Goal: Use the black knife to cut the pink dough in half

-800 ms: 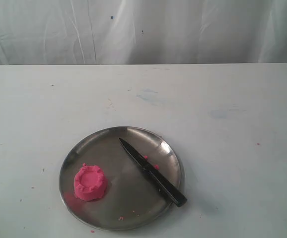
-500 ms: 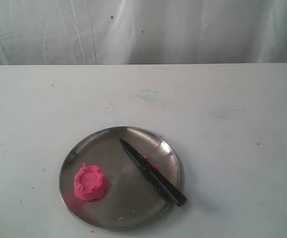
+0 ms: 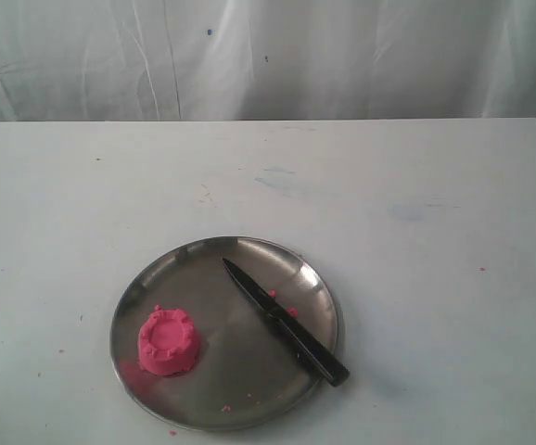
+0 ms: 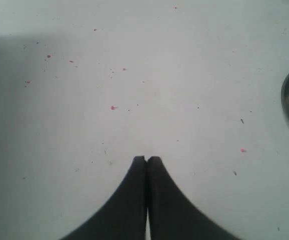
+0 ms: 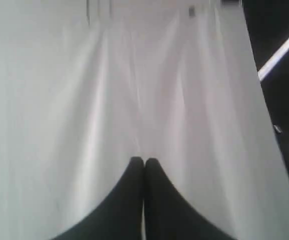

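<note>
Nothing has shifted since the earlier frames: round pink dough puck (image 3: 168, 341) sits whole on the steel plate (image 3: 180, 269), slim black knife (image 3: 284, 321) untouched beside it; your left gripper (image 4: 146, 159) and right gripper (image 5: 144, 160) are both pinched closed, empty, so cutting hasn't begun.

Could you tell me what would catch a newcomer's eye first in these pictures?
The bright pink round dough puck with a notched rim stands out most, sitting on the near-left part of the round steel plate on the white table. Beside it, the slim all-black knife lies diagonally across the plate's right side, its handle end overhanging the rim, with tiny pink crumbs next to the blade. Neither arm appears in the exterior view.
</note>
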Robot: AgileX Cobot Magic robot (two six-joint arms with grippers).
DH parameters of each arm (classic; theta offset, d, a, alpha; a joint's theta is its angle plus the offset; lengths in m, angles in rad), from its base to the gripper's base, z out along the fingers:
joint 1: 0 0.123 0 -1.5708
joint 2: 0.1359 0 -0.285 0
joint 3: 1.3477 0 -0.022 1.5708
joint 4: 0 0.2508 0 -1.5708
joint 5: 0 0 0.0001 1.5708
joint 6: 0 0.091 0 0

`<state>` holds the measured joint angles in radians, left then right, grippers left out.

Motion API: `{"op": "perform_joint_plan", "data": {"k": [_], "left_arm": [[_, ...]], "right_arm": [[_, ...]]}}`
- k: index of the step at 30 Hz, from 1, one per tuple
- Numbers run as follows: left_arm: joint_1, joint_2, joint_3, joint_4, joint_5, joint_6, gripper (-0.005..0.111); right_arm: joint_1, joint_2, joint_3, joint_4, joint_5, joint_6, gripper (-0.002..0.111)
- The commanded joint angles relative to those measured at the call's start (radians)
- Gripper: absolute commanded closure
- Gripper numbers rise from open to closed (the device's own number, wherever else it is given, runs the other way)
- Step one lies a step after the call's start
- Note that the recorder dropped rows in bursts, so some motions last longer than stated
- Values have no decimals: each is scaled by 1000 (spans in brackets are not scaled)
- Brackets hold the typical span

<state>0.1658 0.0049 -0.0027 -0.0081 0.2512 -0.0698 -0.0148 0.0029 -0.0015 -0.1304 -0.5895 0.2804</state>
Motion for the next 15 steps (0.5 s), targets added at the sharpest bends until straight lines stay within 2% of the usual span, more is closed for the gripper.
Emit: {"op": "perform_joint_plan", "data": {"k": [1,3,7,11,15], "left_arm": [[2,-5,3,-6,5,0,107],[2,-5,3,-6,5,0,107],[2,-5,3,-6,5,0,107],[2,-5,3,-6,5,0,107],[2,-5,3,-6,5,0,107]], "right_arm": [[3,-3,-15,18,-471,134,108],[3,-3,-59,18,-499,156,108],[3,-3,-157,18,-421,244,108],[3,-3,-280,18,-311,243,108],[3,22,-422,18,-287,217,108]]}}
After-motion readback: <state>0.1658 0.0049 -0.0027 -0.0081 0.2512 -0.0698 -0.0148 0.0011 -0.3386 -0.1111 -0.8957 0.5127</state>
